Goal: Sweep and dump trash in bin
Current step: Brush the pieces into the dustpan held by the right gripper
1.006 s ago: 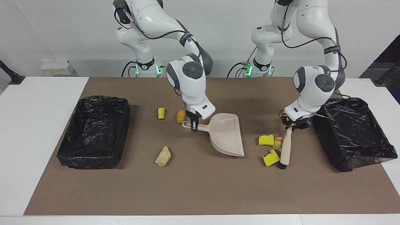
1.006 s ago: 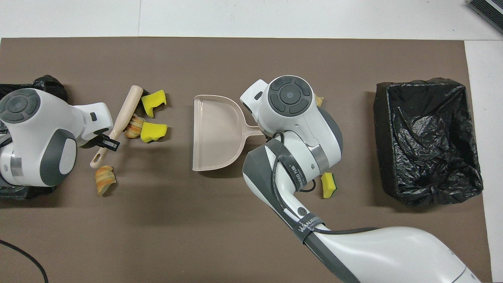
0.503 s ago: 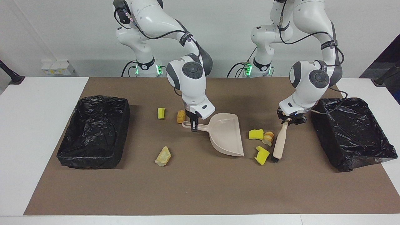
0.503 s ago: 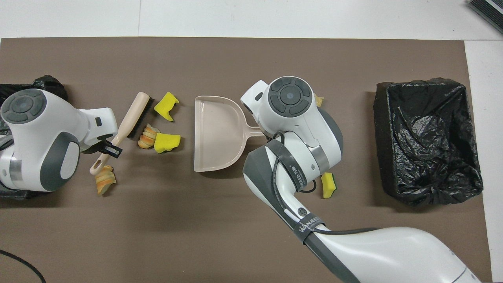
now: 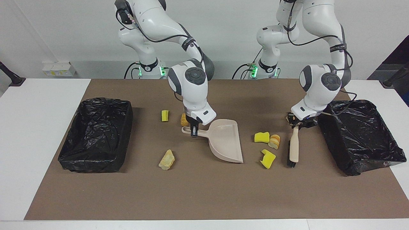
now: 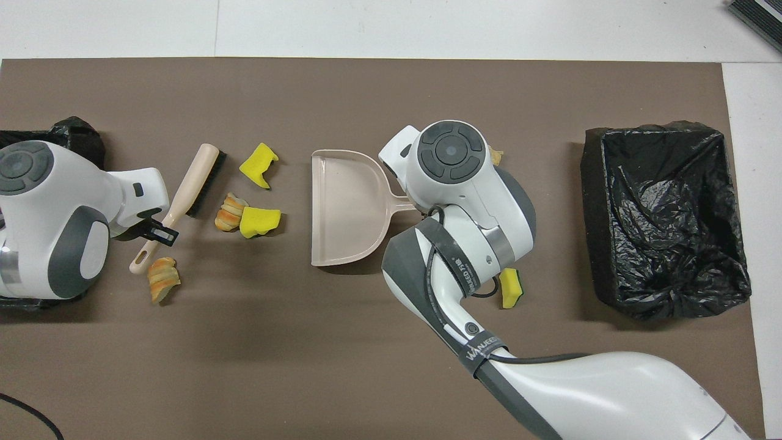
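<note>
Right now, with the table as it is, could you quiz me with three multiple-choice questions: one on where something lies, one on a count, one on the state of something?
1. The dustpan is:
A. empty
B. full of scraps
C. upside down

2. The striped bread lump lies:
A. inside the dustpan
B. on the brown mat, between the dustpan and the brush
C. inside a bin

3. How many black-lined bins are on the table?
A. one
B. two
C. three

Answers:
1. A: its beige inside shows bare in both views.
2. B: it sits on the mat beside a yellow sponge chunk, with the dustpan's open edge on one side and the brush on the other.
3. B: one bin stands at each end of the mat.
</note>
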Robot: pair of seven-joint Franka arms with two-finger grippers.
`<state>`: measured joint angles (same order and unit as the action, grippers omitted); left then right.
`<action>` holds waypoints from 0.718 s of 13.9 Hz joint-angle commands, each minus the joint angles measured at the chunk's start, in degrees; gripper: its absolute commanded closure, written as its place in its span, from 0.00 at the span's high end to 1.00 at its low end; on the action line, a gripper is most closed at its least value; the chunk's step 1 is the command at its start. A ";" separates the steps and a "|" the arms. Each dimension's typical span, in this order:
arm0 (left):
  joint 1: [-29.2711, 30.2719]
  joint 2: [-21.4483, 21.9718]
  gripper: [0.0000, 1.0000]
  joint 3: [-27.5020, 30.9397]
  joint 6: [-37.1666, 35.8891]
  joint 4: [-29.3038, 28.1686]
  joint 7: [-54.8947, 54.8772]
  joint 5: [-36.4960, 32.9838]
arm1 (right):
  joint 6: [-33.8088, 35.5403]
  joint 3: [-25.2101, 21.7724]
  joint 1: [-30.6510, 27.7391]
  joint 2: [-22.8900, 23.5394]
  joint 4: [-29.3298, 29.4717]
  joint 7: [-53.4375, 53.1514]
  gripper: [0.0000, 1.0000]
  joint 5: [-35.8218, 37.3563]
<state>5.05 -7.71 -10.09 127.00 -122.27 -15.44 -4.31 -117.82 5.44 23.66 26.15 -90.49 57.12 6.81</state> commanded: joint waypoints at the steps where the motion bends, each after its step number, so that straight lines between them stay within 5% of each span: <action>1: -4.86 1.82 0.00 0.25 1.06 -3.33 6.89 0.88 | -3.28 0.53 -0.38 0.56 -1.00 3.08 0.00 0.66; 10: -19.71 3.67 0.00 0.24 -5.44 -2.63 13.76 11.94 | -3.91 0.62 -0.20 1.18 -0.65 4.57 0.00 -0.22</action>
<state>-10.50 -5.81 -10.77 123.06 -123.91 -2.61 4.94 -121.15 5.55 24.05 27.51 -90.85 59.10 6.81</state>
